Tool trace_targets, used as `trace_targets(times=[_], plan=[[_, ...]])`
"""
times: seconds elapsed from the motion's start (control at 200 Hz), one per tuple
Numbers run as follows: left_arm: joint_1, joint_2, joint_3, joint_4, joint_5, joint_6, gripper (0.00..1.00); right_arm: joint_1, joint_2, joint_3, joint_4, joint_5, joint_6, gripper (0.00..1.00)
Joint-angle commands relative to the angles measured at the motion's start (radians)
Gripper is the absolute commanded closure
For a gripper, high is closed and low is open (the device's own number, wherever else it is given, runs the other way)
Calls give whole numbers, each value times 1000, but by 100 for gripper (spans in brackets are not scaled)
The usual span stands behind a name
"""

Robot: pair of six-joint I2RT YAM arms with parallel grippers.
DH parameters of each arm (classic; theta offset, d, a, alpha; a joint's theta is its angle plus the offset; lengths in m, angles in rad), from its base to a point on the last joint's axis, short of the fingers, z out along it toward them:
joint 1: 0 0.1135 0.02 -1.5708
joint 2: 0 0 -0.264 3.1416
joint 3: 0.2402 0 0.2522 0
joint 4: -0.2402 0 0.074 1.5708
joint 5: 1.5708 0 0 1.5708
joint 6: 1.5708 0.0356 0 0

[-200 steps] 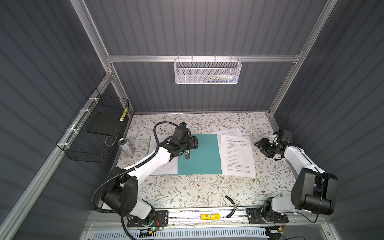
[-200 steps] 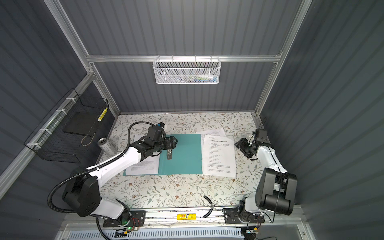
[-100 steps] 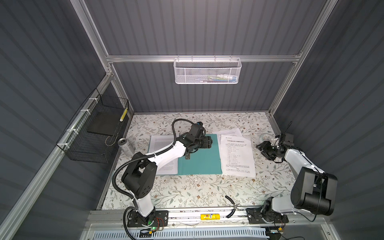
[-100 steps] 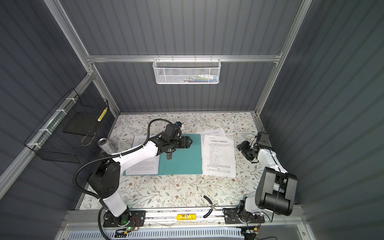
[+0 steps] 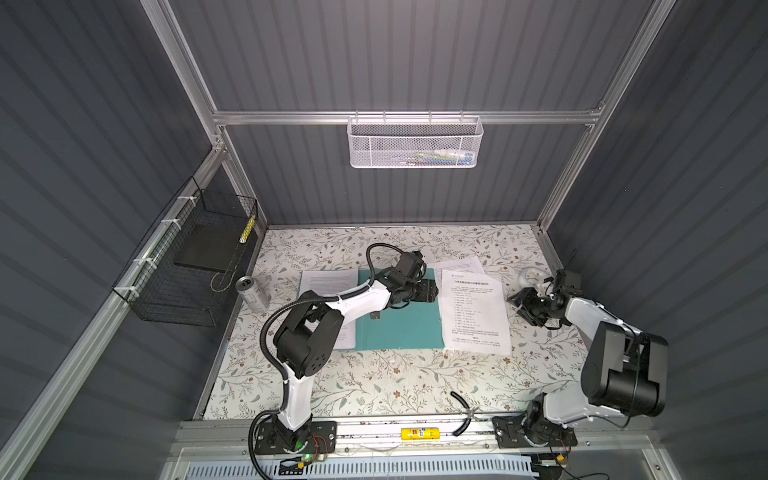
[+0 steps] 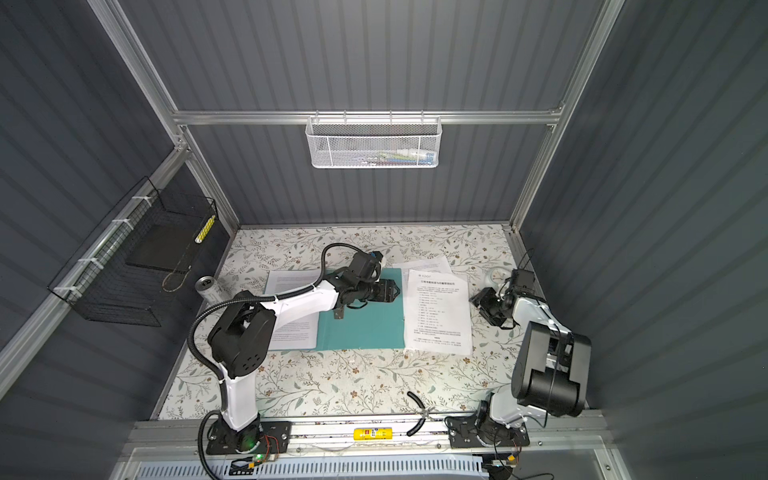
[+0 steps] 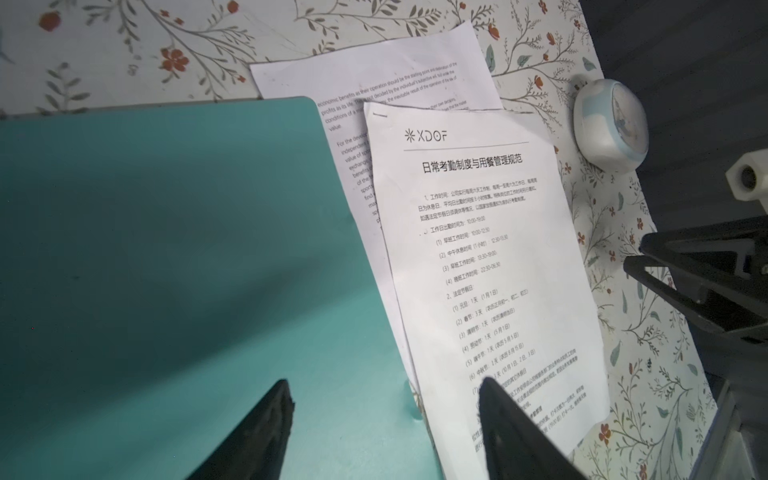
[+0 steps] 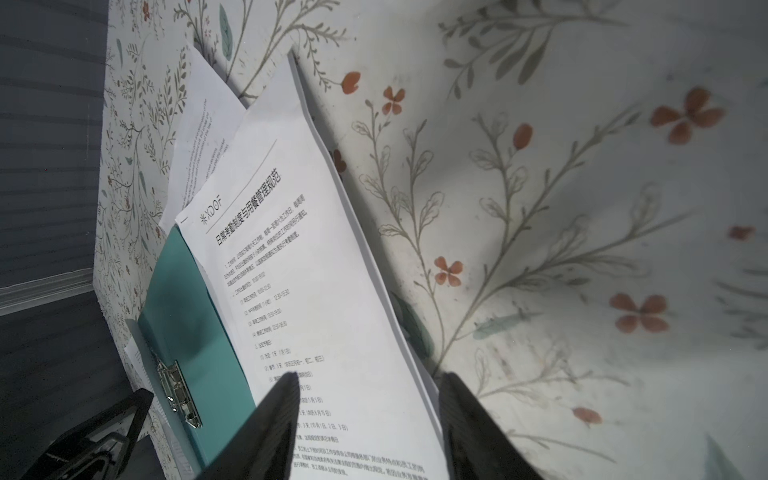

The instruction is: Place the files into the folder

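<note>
Flowery print covers the table [image 5: 374,382], and gray walls stand all around it. The teal folder [image 5: 407,332] lies open and flat in the middle of the table. Its metal clip [image 8: 178,390] shows near the spine. The files [image 5: 473,307] lie in a loose pile just right of the folder, and the back sheet's left edge lies under the folder's right edge. The sheets do not line up, and one peeks out at the far end. One more printed sheet [image 5: 324,282] lies at the folder's left side, partly under the left arm [image 5: 361,297].

The left gripper [image 7: 384,392] hangs over the right part of the folder, close to the pile. Its jaws are apart and hold nothing. The right gripper [image 8: 370,382] sits at the pile's right edge. Its jaws are apart too, with nothing in them.

Lots could go wrong, I think. Paper is thin and lies flat, so a finger may just push the pile and crumple it. The sheets are fanned out, so a pinch may lift only the top one. Both grippers are near the same pile, so they could bump. The left arm lies across the folder and may block the sheets. A little round white-and-blue clock [image 7: 609,124] sits near the right gripper and could get knocked.
</note>
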Motion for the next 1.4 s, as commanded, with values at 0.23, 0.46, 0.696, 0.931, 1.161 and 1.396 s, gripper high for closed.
trace_targets(times=[0.23,0.46,0.696,0.931,1.161,1.396], plan=[[-16,87,77,47,83,-43,31,-6,123,30,72,-67,29,49],[-20,139,99,69,112,-65,33,-4,159,20,113,-98,41,50],[-23,173,113,79,138,-87,34,4,197,29,161,-147,68,52],[-26,194,110,94,153,-112,35,11,183,31,189,-153,88,54],[-30,207,100,101,156,-121,37,36,162,33,206,-159,105,55],[-33,218,91,101,158,-124,38,70,142,31,227,-171,123,57]])
